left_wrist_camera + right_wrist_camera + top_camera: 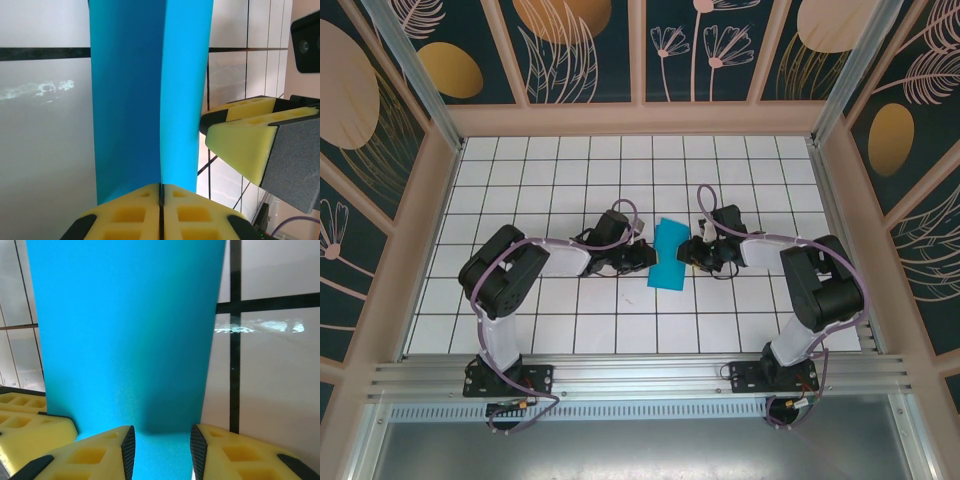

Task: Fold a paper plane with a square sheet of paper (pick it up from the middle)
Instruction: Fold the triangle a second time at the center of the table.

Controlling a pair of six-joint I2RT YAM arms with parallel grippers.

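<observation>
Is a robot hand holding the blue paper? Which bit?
Yes. The left gripper is shut on the blue paper, pinching its edge at the crease. The right gripper is open around the opposite edge.

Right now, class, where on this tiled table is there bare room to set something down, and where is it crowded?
Free: on the table, the far rows up to the back wall, and the near tiles between the left arm base and right arm base. Crowded: the middle, where the left gripper and right gripper flank the square sheet of paper.
</observation>
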